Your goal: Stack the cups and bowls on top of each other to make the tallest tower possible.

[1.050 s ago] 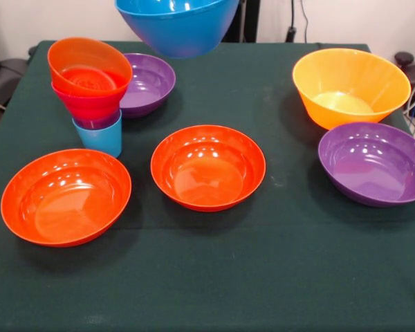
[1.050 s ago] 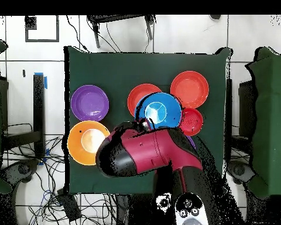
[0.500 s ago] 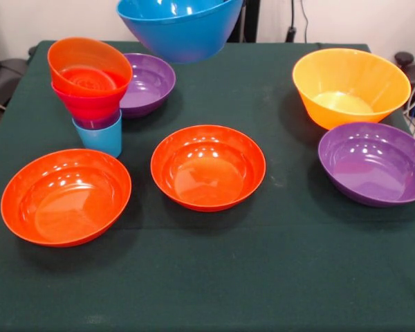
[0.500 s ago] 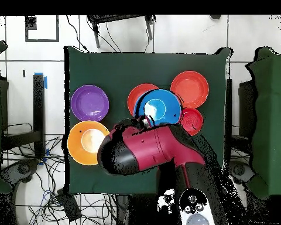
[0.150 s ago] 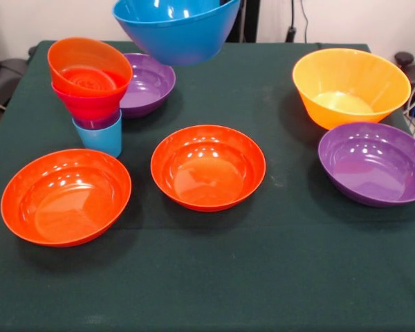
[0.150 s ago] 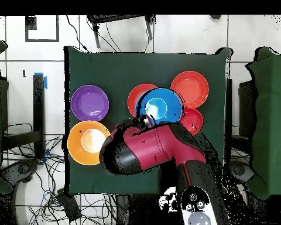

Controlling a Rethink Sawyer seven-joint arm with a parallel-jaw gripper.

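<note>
A medium blue bowl (image 5: pixel 176 28) hangs in the air above the table's far side, upright; from above this blue bowl (image 6: pixel 160 108) partly covers an orange-red bowl (image 6: pixel 133 96). My gripper (image 6: pixel 146 120) is at its rim under the red arm, shut on it. The tower (image 5: pixel 90 90) stands at the left: a light blue cup (image 5: pixel 99 140) lowest, a purple cup, a pink bowl (image 5: pixel 86 105) and a tilted small orange bowl (image 5: pixel 90 66) on top. The tower (image 6: pixel 192 120) is just right of the blue bowl from above.
Two wide orange-red bowls (image 5: pixel 66 197) (image 5: pixel 207 166) sit at the front left and centre. One purple bowl (image 5: pixel 149 83) lies behind the tower, another purple bowl (image 5: pixel 373 162) at the right. A deep yellow-orange bowl (image 5: pixel 349 86) is at the far right.
The blue bowl has sunk a little lower in the front view, barely shifting sideways. The arm's body has shifted slightly in the overhead view. Nothing on the table moved.
</note>
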